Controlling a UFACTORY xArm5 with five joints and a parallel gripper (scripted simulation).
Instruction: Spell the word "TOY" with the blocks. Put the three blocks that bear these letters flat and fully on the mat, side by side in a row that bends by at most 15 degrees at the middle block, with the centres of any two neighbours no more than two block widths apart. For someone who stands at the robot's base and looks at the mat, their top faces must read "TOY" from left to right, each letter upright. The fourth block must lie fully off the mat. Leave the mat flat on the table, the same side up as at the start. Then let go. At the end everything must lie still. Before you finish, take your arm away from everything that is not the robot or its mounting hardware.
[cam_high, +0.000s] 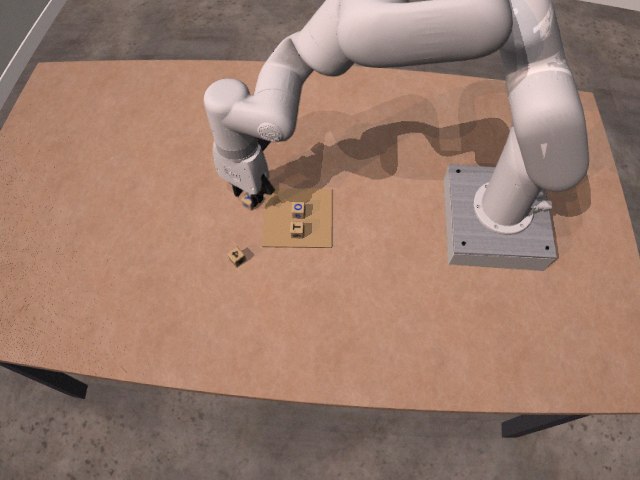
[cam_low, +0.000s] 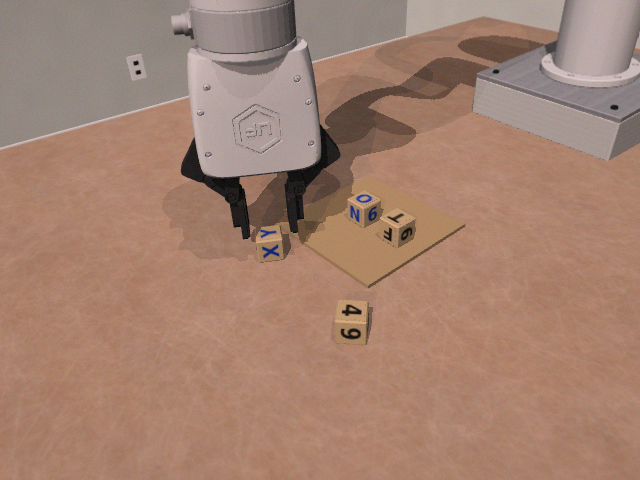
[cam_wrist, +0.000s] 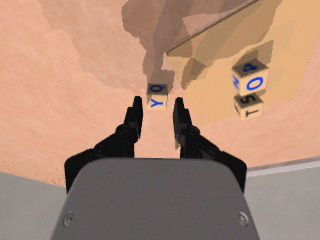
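Observation:
The Y block (cam_low: 269, 243) lies on the table just off the mat's left corner, Y on top and X on its near side; it also shows in the overhead view (cam_high: 249, 201) and the wrist view (cam_wrist: 157, 96). My gripper (cam_low: 267, 227) stands low over it, fingers partly open with a gap wider than the block, which lies at the fingertips untouched (cam_wrist: 156, 107). On the tan mat (cam_low: 377, 229) the O block (cam_low: 363, 208) and the T block (cam_low: 398, 227) sit side by side, close together. The block with 4 on top (cam_low: 351, 321) lies off the mat.
The grey robot base (cam_high: 498, 217) stands to the right of the mat (cam_high: 298, 220). The 4 block (cam_high: 237, 255) lies on the table left of the mat's front corner. The arm's shadow falls across the mat's far part.

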